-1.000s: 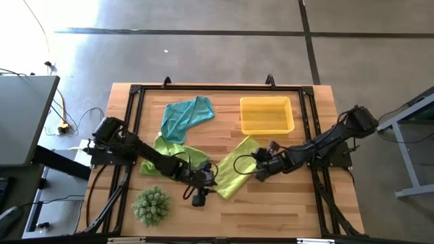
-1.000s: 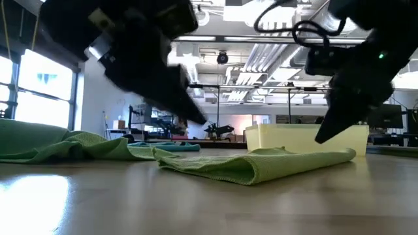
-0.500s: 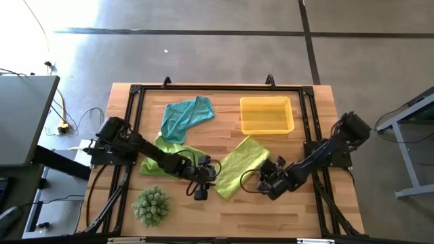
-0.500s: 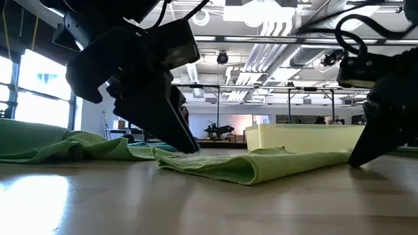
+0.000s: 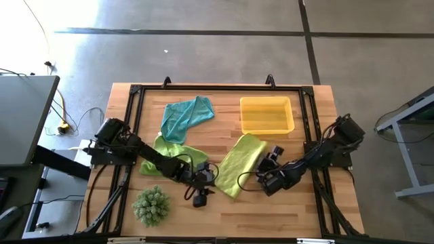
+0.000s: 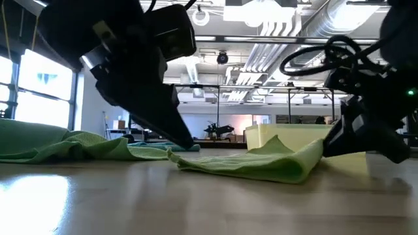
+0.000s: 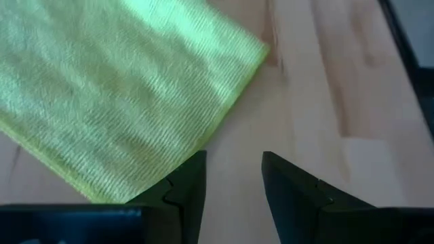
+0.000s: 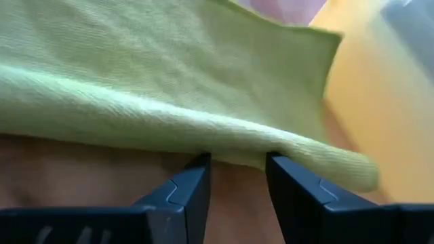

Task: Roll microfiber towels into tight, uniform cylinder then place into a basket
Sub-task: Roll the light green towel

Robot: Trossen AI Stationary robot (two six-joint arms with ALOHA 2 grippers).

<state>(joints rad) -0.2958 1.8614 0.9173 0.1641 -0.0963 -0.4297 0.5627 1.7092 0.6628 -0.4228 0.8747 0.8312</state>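
A lime-green microfiber towel (image 5: 239,163) lies folded on the wooden table in the middle, slanting from far right to near left. My left gripper (image 7: 234,163) stands open at its near left edge, with bare wood between the fingers. My right gripper (image 8: 237,163) is open at the towel's right folded edge (image 6: 307,160), which bulges up off the table. A second lime-green towel (image 5: 163,150) lies crumpled under the left arm. A teal towel (image 5: 186,116) lies at the far left. The yellow basket (image 5: 266,127) stands at the far right. My left gripper has one fingertip (image 7: 193,173) right at the towel's near left edge (image 7: 210,139), slanting down from the table's left; I cannot tell whether it touches the cloth. My right gripper has both open fingertips (image 8: 196,169) against the towel's thick folded edge (image 8: 237,146), coming slanting down from the table's right. The fold bulges up over the tips, and the rest of the towel lies on the table.
A spiky green ball plant (image 5: 150,205) stands near the front left, close to the left arm. A black frame (image 5: 217,88) runs round the table top. Bare wood lies along the near edge, right of the plant.
My right gripper has sunk and gone toward the table's near edge, turning, and now meets the towel's right side low at the table. That side of the towel has been pushed toward the left and bulges up thicker. The left end stays where it was.
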